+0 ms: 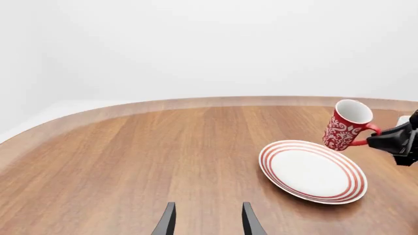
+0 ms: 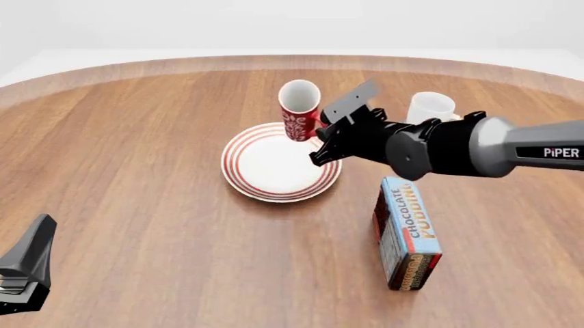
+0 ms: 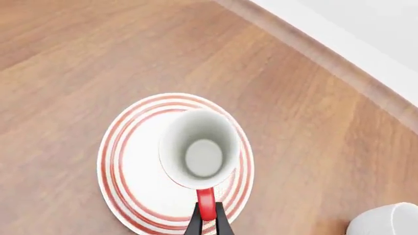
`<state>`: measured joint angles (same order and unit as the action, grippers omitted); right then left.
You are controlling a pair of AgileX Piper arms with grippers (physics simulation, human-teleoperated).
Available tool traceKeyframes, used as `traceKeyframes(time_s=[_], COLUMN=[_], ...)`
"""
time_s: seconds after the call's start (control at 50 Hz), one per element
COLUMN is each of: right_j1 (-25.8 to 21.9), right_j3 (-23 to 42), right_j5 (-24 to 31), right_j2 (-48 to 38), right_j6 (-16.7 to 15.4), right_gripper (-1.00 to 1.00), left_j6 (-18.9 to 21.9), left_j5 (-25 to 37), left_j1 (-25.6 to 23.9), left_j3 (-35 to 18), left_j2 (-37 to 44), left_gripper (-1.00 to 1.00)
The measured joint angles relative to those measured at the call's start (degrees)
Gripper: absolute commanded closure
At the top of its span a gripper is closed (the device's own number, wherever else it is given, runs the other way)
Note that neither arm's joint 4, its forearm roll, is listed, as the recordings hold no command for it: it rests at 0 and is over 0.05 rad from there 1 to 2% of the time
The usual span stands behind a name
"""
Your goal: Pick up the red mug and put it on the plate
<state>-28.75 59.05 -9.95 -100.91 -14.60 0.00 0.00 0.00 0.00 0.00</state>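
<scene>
Item: mug [image 2: 299, 109]. Red with white pattern, held clear of the tabletop [image 2: 137, 171], tilted, above the far edge of the plate [image 2: 264, 184]. From my right wrist view it sits mouth-up over the plate.

Item: right gripper [image 3: 207, 219]. I have it clenched on the mug's handle [image 3: 205, 199], fingers pinched tight on the red loop.

Item: left gripper [image 1: 207, 220]. Fingers parted, nothing between them, low near the tabletop's near left edge, well apart from the plate.

Item: plate. White with red rings, flat, roughly mid-table; its centre is bare.

Item: white mug [image 2: 429, 108]. Stands toward the far right edge, behind my right arm and partly hidden by it, apart from the plate.

Item: pudding box [image 2: 408, 232]. Lying down, near side of the right arm, right of the plate, not touching it.
</scene>
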Motion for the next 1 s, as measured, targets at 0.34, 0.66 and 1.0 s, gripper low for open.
traceKeyframes(time_s=[0.34,0.66,1.0], right_j1=[-1.72,-2.58,-3.31], right_j3=[0.55,1.27,2.94], right_j5=[-1.59,-2.39,-2.85], right_j2=[-2.82,-5.20,-8.19], right_j6=[1.82,2.53,3.18], right_gripper=[1.00,1.00,1.00], left_j6=[0.00,0.00,0.00], left_j5=[0.00,0.00,0.00], left_j1=[0.00,0.00,0.00], left_j3=[0.00,0.00,0.00], left_j2=[0.00,0.00,0.00], left_gripper=[-1.00,-1.00,-1.00])
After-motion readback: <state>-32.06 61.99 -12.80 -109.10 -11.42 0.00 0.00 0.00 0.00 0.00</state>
